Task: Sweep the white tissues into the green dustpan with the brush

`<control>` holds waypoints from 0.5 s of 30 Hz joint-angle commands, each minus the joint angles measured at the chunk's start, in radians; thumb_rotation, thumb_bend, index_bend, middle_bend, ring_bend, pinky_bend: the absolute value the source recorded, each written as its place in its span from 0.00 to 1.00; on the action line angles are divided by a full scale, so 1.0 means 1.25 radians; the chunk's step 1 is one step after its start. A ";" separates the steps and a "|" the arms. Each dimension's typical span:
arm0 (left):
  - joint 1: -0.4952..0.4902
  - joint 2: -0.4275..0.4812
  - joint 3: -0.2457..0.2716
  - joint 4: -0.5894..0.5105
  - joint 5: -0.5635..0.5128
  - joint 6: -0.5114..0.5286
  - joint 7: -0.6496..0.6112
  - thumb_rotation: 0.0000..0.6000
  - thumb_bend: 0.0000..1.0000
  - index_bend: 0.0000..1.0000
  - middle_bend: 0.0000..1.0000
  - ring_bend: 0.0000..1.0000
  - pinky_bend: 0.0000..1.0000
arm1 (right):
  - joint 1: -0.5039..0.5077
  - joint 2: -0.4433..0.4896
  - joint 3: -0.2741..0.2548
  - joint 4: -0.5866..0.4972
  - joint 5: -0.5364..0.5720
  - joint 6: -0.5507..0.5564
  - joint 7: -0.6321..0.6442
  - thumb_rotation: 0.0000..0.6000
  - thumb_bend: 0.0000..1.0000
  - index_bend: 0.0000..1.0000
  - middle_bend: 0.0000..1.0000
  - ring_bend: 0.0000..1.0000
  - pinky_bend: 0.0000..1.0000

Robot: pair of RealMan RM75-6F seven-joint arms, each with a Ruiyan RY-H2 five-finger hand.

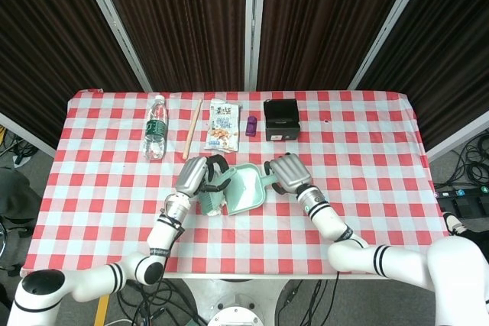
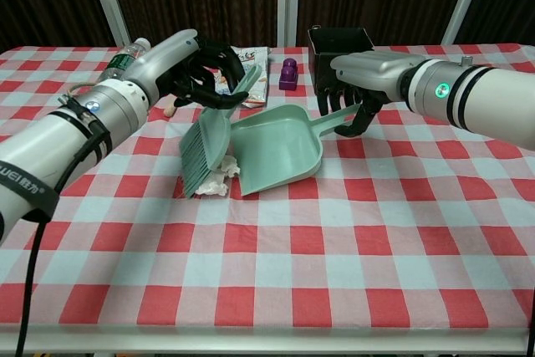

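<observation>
A: Nearest the robot, what lies on the checked tablecloth [image 2: 334, 240]?

B: Crumpled white tissues [image 2: 219, 180], bunched at the open lip of the green dustpan [image 2: 280, 150]. From the chest view they sit just beside the front edge and under the bristles; whether any lie inside the pan cannot be told. The head view hides them behind the brush.

A: The brush?

B: Green hand brush [image 2: 203, 146], bristles down and touching the tissues, handle slanting up and away. Left hand [image 2: 194, 68] grips that handle, fingers wrapped round it. Head view puts the same left hand [image 1: 194, 175] just left of the dustpan [image 1: 246, 188], with the brush [image 1: 213, 198] pressed against its left side.

A: Dustpan position?

B: On the cloth, tilted, mouth facing the brush, handle pointing back and to the right. Right hand [image 2: 361, 81] holds the handle, fingers curled down over it. Head view shows the right hand [image 1: 287, 173] at the pan's upper right corner.

A: And beyond the work area?

B: A row near the far edge. Left to right in the head view: clear water bottle [image 1: 155, 127] with green label, lying flat; a wooden stick [image 1: 191, 128]; a snack bag [image 1: 222, 125]; a small purple object [image 1: 251, 125]; a black box [image 1: 281, 119]. All well apart from the dustpan. Dark curtains [image 1: 191, 20] behind the table.
</observation>
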 commanded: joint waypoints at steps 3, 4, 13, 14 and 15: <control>0.025 0.068 0.012 -0.044 0.004 -0.027 -0.045 1.00 0.53 0.57 0.58 0.71 0.89 | 0.005 -0.007 -0.003 0.008 0.004 -0.004 -0.010 1.00 0.51 0.73 0.57 0.43 0.33; 0.028 0.076 0.015 -0.042 0.003 -0.032 -0.049 1.00 0.53 0.57 0.58 0.71 0.89 | 0.006 -0.009 -0.004 0.010 0.005 -0.005 -0.013 1.00 0.51 0.73 0.57 0.43 0.33; 0.018 0.065 0.012 0.032 0.000 -0.075 -0.114 1.00 0.54 0.57 0.58 0.70 0.89 | 0.023 -0.039 0.000 0.033 0.031 -0.008 -0.045 1.00 0.51 0.73 0.57 0.43 0.33; 0.015 0.062 0.013 0.037 0.005 -0.078 -0.121 1.00 0.54 0.57 0.58 0.70 0.89 | 0.025 -0.042 0.001 0.035 0.034 -0.008 -0.047 1.00 0.51 0.73 0.57 0.43 0.33; 0.010 0.058 0.014 0.044 0.014 -0.081 -0.132 1.00 0.54 0.57 0.58 0.70 0.89 | 0.027 -0.046 0.003 0.038 0.037 -0.009 -0.050 1.00 0.51 0.73 0.57 0.43 0.33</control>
